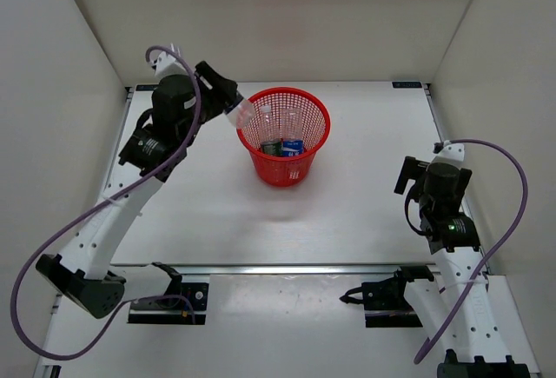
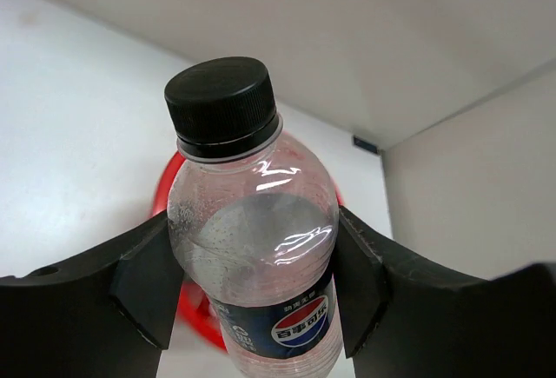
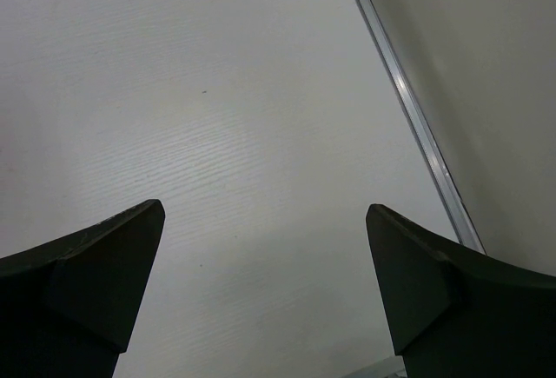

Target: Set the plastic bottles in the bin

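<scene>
L claw (image 2: 252, 265) clamped on dark-label bottle (image 2: 252, 222), bin (image 1: 300, 165) just ahead of it; min 2 bottles (image 1: 283, 147) inside. R claw (image 3: 265, 213) wide, empty. Release pending.

Left wrist view: clear bottle (image 2: 256, 248), dark blue label (image 2: 261, 330) bearing round red-white-blue Pepsi globe emblem (image 2: 303, 323); small white characters above emblem, unreadable. Top view: labels on bottles (image 1: 293, 146) inside bin (image 1: 282, 171) too small to read.
</scene>
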You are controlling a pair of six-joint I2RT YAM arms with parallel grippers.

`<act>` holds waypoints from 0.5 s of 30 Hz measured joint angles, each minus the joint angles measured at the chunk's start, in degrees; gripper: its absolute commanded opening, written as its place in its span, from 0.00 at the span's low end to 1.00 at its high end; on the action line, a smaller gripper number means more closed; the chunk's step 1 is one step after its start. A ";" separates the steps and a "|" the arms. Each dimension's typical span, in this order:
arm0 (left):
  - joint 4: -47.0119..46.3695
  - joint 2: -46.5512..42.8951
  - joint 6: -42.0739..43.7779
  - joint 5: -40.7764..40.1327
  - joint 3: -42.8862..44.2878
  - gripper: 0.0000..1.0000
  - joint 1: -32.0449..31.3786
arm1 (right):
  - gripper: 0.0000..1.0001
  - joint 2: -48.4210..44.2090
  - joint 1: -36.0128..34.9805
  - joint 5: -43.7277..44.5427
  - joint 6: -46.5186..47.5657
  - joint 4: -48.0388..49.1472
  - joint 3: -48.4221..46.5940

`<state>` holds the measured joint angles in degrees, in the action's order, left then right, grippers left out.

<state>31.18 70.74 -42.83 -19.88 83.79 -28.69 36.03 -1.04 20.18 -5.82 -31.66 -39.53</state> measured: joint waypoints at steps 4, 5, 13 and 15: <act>-5.77 5.81 3.87 -0.11 5.33 0.61 -2.84 | 1.00 -0.24 0.00 -0.76 -0.26 0.52 0.00; -6.05 8.70 4.66 -0.17 6.97 0.65 -3.69 | 0.99 -0.22 0.07 -1.09 -0.33 0.68 0.00; 0.48 28.30 8.50 2.97 16.76 0.98 -7.65 | 0.99 1.99 0.48 -1.66 -0.37 1.05 -0.24; 2.58 27.32 8.85 3.04 16.33 0.98 -7.85 | 0.99 2.51 0.48 -1.53 -0.35 1.27 -0.46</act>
<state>33.76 98.06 -33.98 -16.84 100.12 -36.53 38.54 -0.56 18.65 -6.17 -30.39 -39.99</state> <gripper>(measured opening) 0.981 0.994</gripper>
